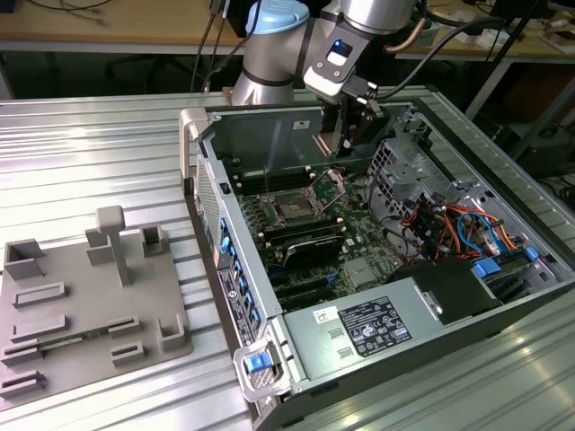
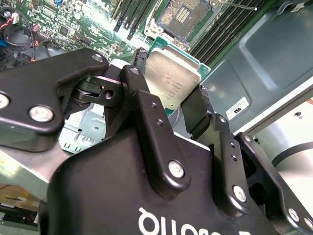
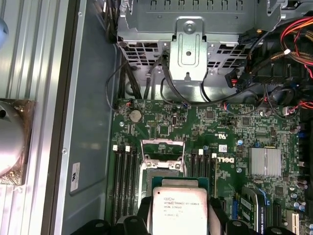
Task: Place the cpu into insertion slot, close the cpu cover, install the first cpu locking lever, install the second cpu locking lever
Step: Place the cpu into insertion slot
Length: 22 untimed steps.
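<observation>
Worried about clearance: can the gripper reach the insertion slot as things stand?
Probably yes: the cpu cover stands open, the insertion slot lies bare, and nothing sits between it and the gripper holding the cpu.

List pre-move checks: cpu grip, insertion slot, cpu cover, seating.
1. cpu clamped in the hand: ok.
2. insertion slot free: ok, bare contacts show.
3. cpu cover raised: ok, it stands tilted up off the slot.
4. cpu seated: not ok, it hangs above the slot, apart from it.
5. cpu square to the slot: cannot tell.
</observation>
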Motion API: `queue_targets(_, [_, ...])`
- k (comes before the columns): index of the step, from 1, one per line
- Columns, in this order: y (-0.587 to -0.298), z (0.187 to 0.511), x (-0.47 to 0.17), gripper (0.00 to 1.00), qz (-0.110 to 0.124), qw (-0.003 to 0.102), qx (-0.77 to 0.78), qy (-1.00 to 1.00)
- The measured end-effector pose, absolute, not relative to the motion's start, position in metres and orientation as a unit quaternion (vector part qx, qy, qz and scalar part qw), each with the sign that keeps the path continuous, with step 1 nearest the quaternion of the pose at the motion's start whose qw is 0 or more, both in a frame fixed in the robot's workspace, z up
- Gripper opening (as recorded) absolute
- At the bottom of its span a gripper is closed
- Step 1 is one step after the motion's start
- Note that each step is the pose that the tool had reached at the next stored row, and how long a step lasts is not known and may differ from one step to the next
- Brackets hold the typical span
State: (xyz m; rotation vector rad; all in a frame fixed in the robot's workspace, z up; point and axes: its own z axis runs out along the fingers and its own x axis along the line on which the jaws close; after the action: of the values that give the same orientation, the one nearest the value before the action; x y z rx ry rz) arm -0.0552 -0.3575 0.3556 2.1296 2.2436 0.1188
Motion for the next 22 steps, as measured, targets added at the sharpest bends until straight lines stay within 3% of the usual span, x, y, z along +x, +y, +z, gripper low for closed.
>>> queue_targets(22, [-0.3576,0.3515,-0.0552,0.54,0.034,0.019,0.688,0.725])
